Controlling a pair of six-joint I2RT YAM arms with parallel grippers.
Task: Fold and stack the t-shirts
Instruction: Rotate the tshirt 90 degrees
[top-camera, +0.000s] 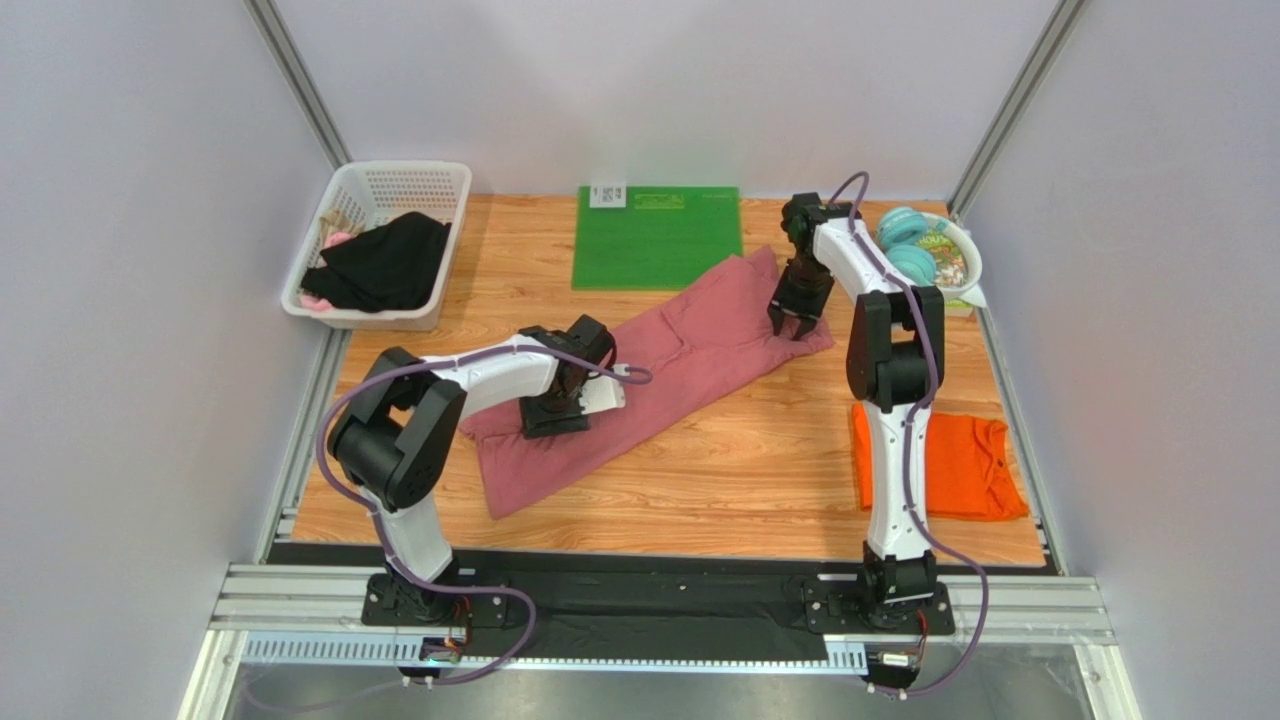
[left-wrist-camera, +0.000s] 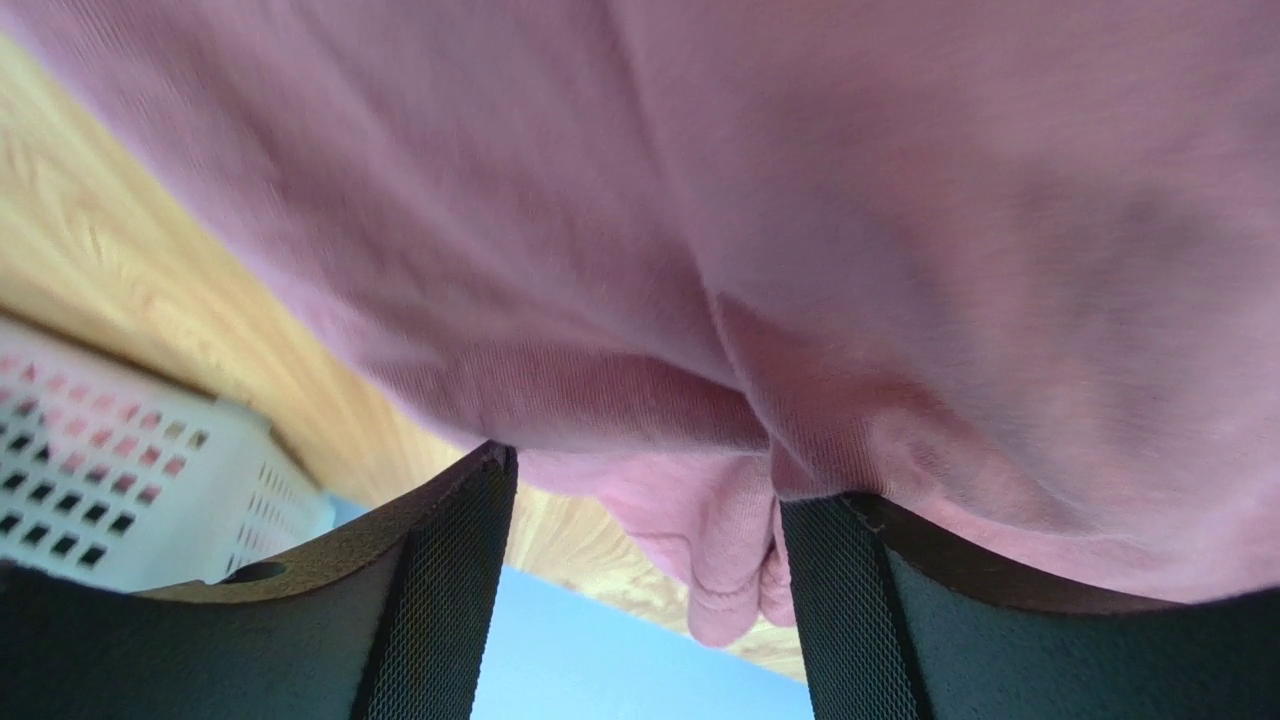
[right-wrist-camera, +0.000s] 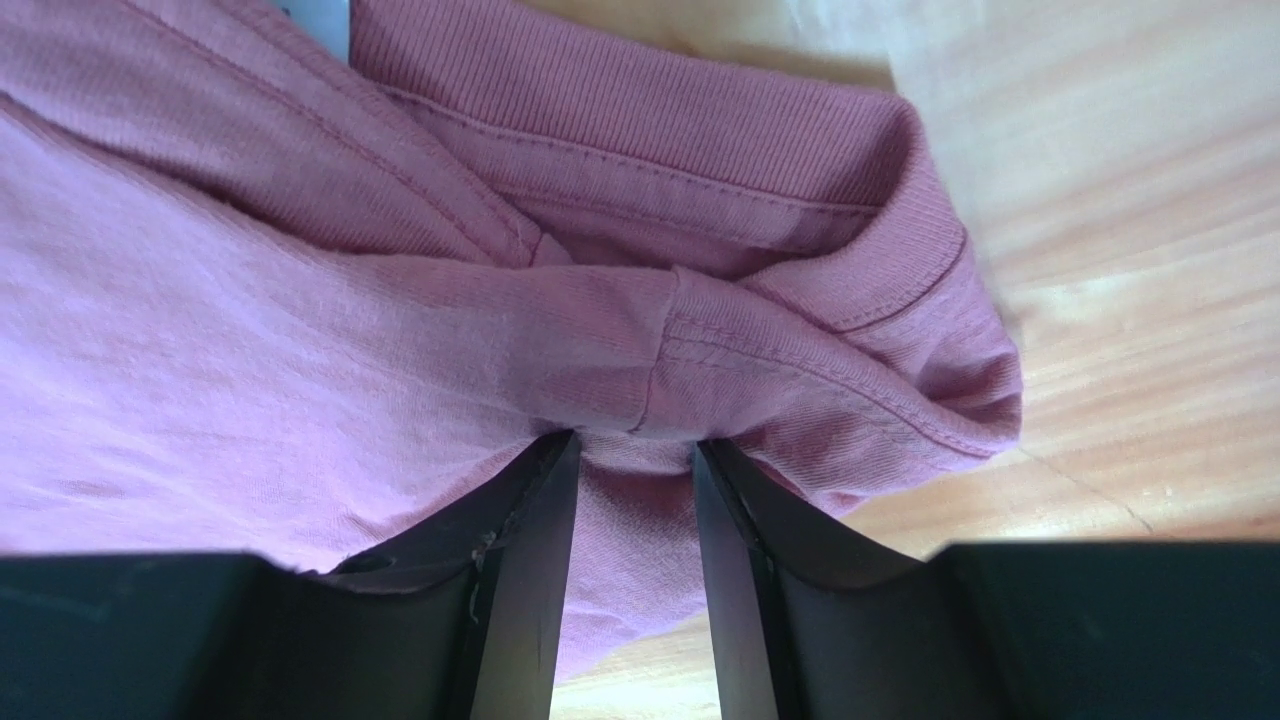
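Black fingers (left-wrist-camera: 451, 600) of the left gripper (left-wrist-camera: 646, 495) fill the bottom of its wrist view, standing spread with a hanging fold of the pink shirt (top-camera: 676, 360) between them; the fold touches one finger and leaves a clear gap to the other, so nothing is pinched there. The right gripper (right-wrist-camera: 631, 450) is part open at the ribbed collar end of the same shirt, with cloth filling the narrow slot between its fingers. From above, the pink shirt lies as a long band slanting across the middle of the table (top-camera: 751, 480), from near left, where the left gripper sits over its lower half, to far right, where the right gripper sits at it just near the green mat (top-camera: 657, 237). The orange shirt (top-camera: 977, 465) lies flat at the near right, beside the right arm, and looks already folded. A white basket (top-camera: 436, 188) with a black garment (top-camera: 383, 263) in it stands at the far left. The step in hand appears to be folding the pink shirt along its length. Next, the right gripper probably needs to close on the collar end, then both must lift together and bring one end over the other without dragging the band askew, before the shirt goes onto the orange one.
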